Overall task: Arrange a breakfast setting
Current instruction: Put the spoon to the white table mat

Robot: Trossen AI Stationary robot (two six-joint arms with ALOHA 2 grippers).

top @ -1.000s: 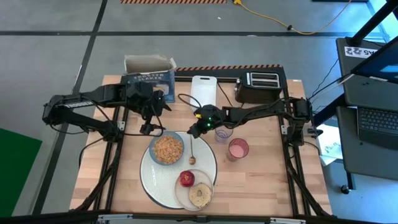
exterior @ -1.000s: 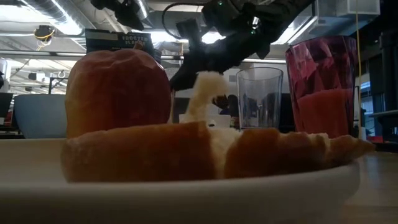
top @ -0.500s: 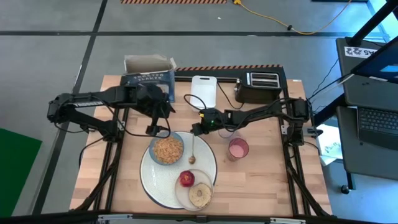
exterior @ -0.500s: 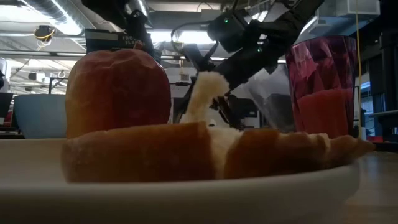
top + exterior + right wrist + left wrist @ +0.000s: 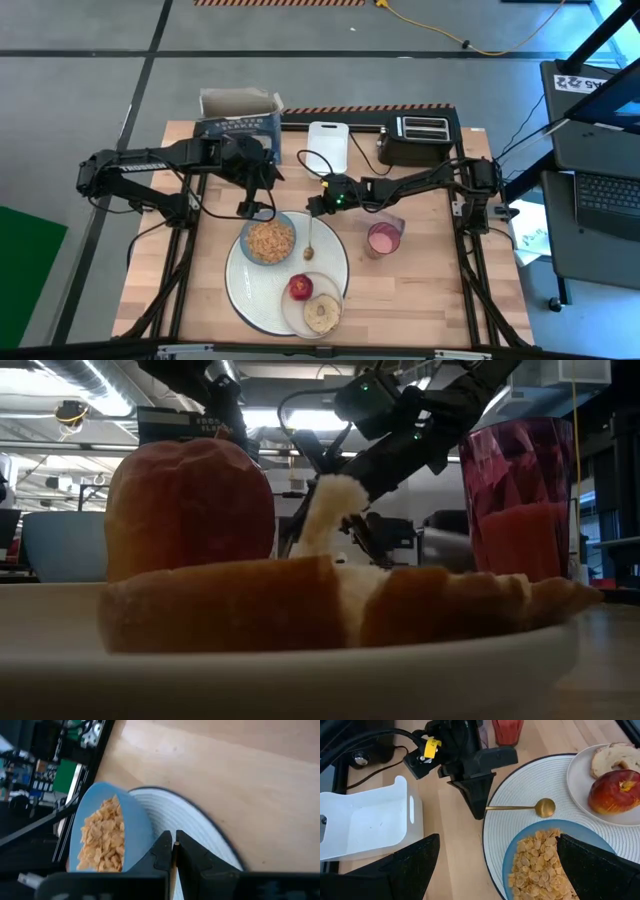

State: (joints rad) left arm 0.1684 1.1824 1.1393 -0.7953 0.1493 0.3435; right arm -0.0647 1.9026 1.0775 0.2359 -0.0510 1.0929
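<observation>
Gold spoon [image 5: 309, 241] lies on the big round white plate [image 5: 243, 290], bowl end toward the red apple [image 5: 300, 288]. I read my right gripper [image 5: 316, 208] clenched on the handle tip at the plate's far rim. Left gripper [image 5: 252, 210] hangs spread wide above the small blue bowl [image 5: 268, 240] of cereal.

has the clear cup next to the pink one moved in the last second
Yes. The clear cup stood upright left of the pink cup; now it lies tipped beside it, nearer the toaster.
</observation>
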